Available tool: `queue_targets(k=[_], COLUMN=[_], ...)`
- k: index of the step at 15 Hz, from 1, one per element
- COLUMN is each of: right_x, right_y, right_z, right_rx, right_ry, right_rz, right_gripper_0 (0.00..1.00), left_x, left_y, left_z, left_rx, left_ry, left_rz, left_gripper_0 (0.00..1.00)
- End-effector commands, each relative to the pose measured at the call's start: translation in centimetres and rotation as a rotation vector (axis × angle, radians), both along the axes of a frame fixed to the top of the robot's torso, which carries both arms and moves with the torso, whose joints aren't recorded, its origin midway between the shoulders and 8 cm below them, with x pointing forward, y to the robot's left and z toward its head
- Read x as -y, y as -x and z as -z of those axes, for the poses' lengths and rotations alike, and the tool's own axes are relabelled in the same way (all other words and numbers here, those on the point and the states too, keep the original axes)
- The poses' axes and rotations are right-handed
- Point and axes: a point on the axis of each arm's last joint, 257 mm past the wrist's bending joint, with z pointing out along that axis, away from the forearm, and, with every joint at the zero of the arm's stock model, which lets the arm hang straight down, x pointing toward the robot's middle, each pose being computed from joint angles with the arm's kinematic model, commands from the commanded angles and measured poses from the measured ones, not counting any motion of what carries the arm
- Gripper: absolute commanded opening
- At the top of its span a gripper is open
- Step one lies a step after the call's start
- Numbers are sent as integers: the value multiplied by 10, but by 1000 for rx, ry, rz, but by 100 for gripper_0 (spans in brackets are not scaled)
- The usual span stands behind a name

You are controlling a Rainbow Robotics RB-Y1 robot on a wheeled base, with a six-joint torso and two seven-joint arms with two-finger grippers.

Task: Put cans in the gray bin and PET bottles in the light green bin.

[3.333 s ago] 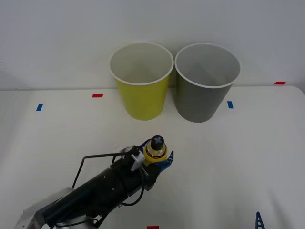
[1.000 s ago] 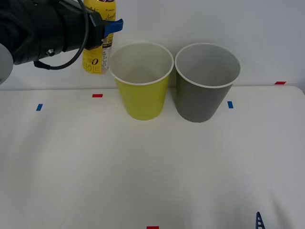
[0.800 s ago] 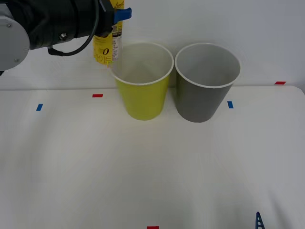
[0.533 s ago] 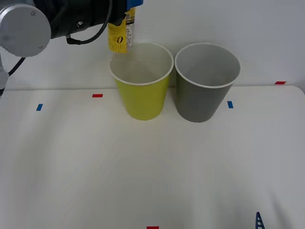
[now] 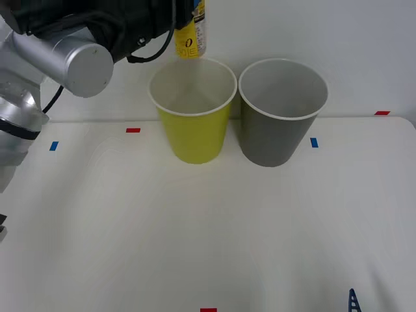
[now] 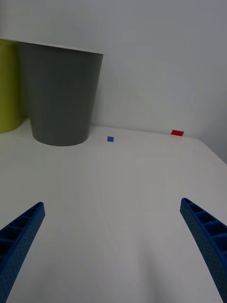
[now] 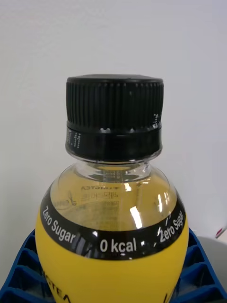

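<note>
Since the tabletop pickup, my left gripper had carried the PET bottle, pinched upright, over the light green bin's far rim, where I judged a release might clip the rim.

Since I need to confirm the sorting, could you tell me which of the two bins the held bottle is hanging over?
The light green bin: the bottle in the left gripper hangs above its rim; the gray bin stands farther right.
</note>
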Motion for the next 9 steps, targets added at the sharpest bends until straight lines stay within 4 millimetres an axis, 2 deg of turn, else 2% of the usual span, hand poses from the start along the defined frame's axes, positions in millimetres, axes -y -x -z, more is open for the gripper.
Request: queue_targets(k=[1, 9], right_x=[0, 0], right_y=[0, 0], right_z=[0, 0], right_rx=[0, 0], right_ry=[0, 0], right_rz=[0, 0], right_gripper_0=[100, 100], left_x=[-2, 5], left_y=[-8, -6], left_z=[5, 9], left_rx=[26, 19], left_ry=[-18, -10], left_rz=[-22, -13], left_gripper_0=[0, 0])
